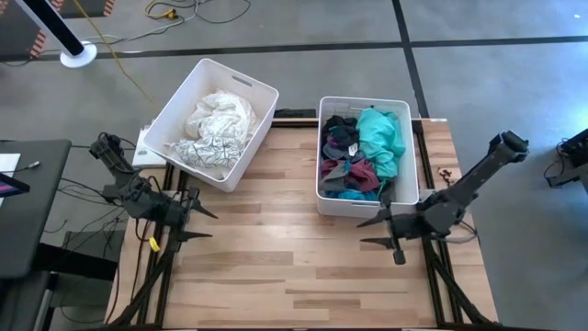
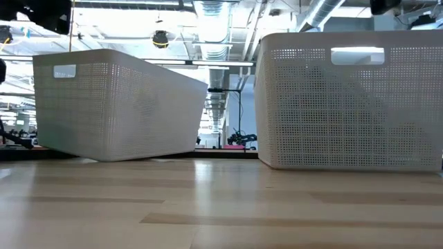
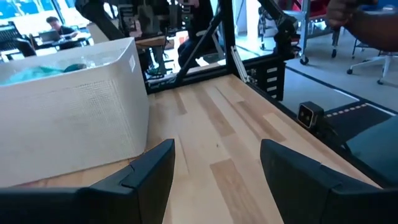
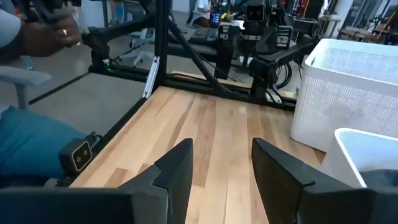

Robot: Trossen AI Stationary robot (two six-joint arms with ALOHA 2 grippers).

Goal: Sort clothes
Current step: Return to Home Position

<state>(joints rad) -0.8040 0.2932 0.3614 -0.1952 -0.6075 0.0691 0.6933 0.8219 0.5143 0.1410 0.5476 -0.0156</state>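
**While both arms wait, the clothes lie in two bins**

When seen from above, the left bin (image 1: 241,75) stands turned at the far left corner of the table (image 1: 303,267), partly over its edge. It holds white, cream and white-patterned clothes (image 1: 216,124). The right bin (image 1: 365,101) stands straight at the far right side and holds teal, black, navy and maroon clothes (image 1: 363,152). The left gripper (image 1: 211,226) hovers at the left edge, and the right gripper (image 1: 361,233) hovers just in front of the right bin. Both have their fingers partly spread and hold nothing.

From table height, both bins show their perforated walls, the left one at an angle. Behind them is a hall with ceiling pipes (image 2: 208,14).

Past the left wrist's spread fingers, bare wood runs beside the right bin, where teal cloth (image 3: 37,71) shows above the rim. A person's hand (image 3: 360,18) is out in the room.

Past the right wrist's spread fingers, the wood leads to the left bin, and a person (image 4: 31,143) sits beside the table.
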